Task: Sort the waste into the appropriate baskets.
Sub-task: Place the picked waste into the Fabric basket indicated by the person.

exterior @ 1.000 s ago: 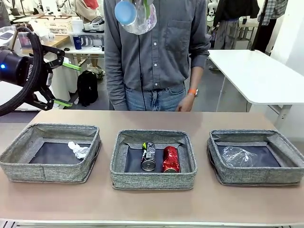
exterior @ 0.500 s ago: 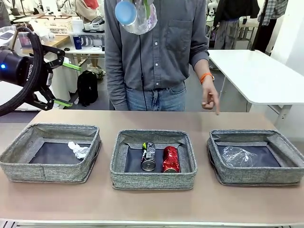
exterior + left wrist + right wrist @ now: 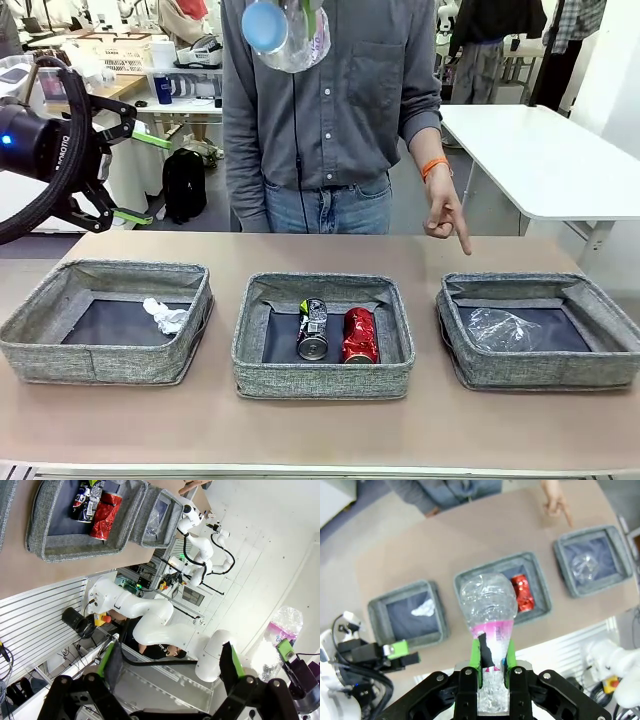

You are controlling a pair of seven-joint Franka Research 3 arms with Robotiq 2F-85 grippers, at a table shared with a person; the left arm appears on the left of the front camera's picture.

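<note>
Three grey fabric baskets in a row on the tan table (image 3: 320, 425). Left basket (image 3: 105, 322): one crumpled white paper wad (image 3: 165, 315) on the dark base, toward its right side. Middle basket (image 3: 323, 336): a dark printed drink can (image 3: 313, 329) and a red drink can (image 3: 359, 335), both lying on their sides, side by side and touching or nearly so, the dark one on the left. Right basket (image 3: 540, 330): a crushed clear plastic bottle (image 3: 503, 328) lying flat toward its left half.

Same layout from high above in the right wrist view: paper wad (image 3: 423, 610) in one end basket, red can (image 3: 523, 592) in the middle one, clear bottle (image 3: 586, 564) in the other end basket.

Right gripper (image 3: 492, 662) clamped on a crushed clear bottle with a pink-purple label (image 3: 489, 617), green pads (image 3: 475, 656) pressing the labelled part from both sides, the bottle well above the table and over the middle basket in that view. In the front view, the same bottle (image 3: 290, 30) at the top edge, blue cap toward the camera, in front of the person's chest.

Left gripper (image 3: 125, 170) raised off the table's left end, fingers spread wide, nothing between them; likewise in the left wrist view (image 3: 172, 667), green-tipped fingers far apart.

Person's hand (image 3: 445, 215) at the far edge, index finger pointing down toward the right basket.
</note>
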